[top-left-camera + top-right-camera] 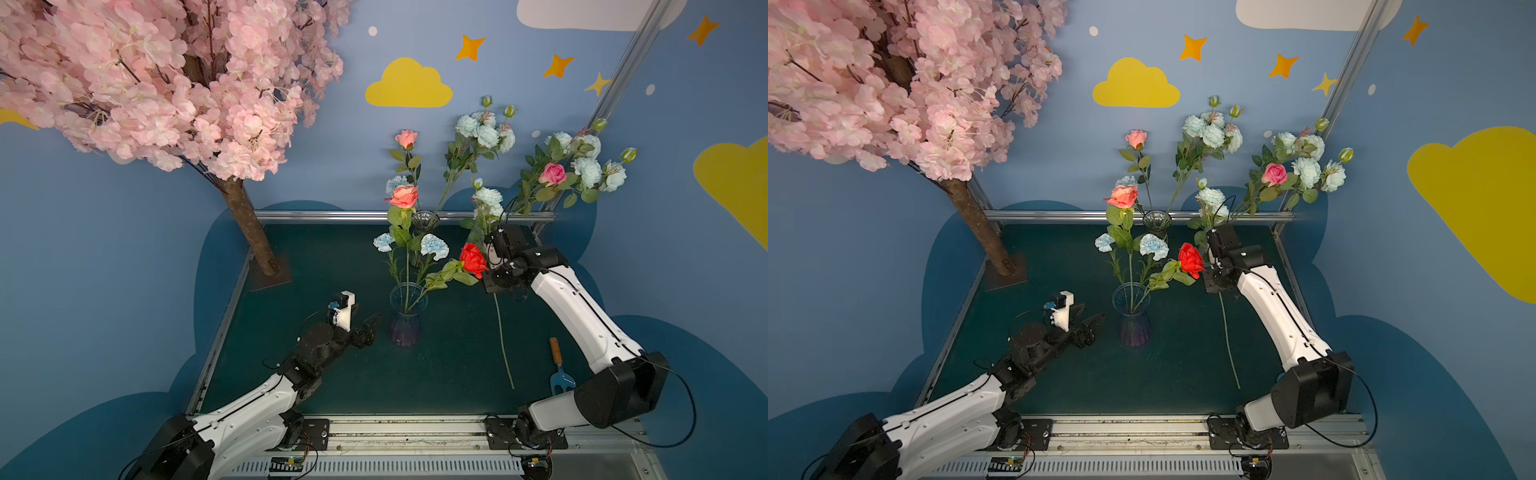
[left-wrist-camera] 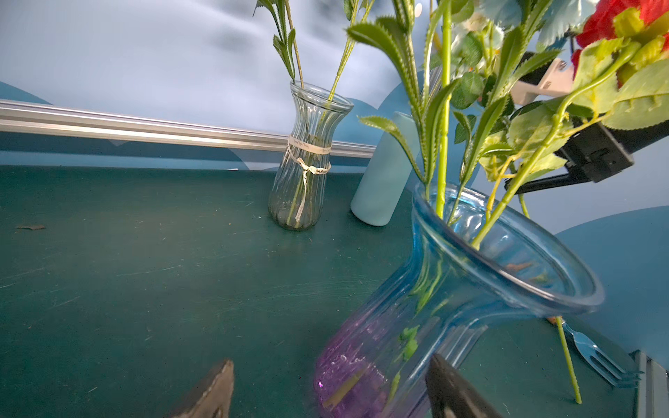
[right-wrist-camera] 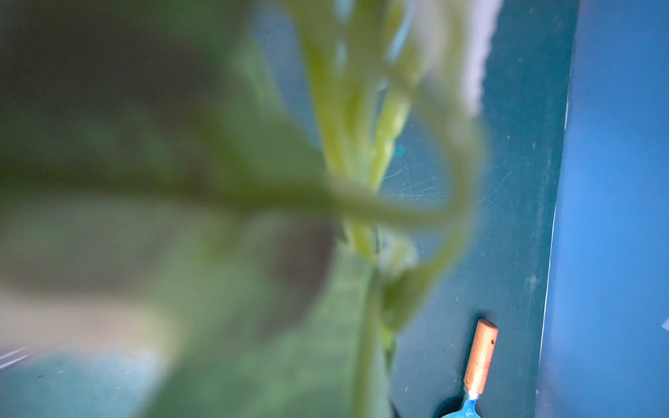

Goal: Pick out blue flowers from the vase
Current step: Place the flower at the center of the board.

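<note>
**Fingers pinch a lifted blue stem**

Right fingers [image 1: 492,266] pinch a blue flower [image 1: 487,198] stem beside the blue vase [image 1: 404,316], clear of it. I keep left fingers [image 1: 368,328] spread beside that vase, probably to steady it. More blue flowers [image 1: 434,246] remain inside.

No readable text, brand, number or sign in any view. The cream ribbon [image 2: 308,146] tied round the clear glass vase [image 2: 307,159] near the bench's far edge carries small printed lettering in the left wrist view, too small and blurred to make out. Wall shapes are plain clouds and stars, no writing.
</note>
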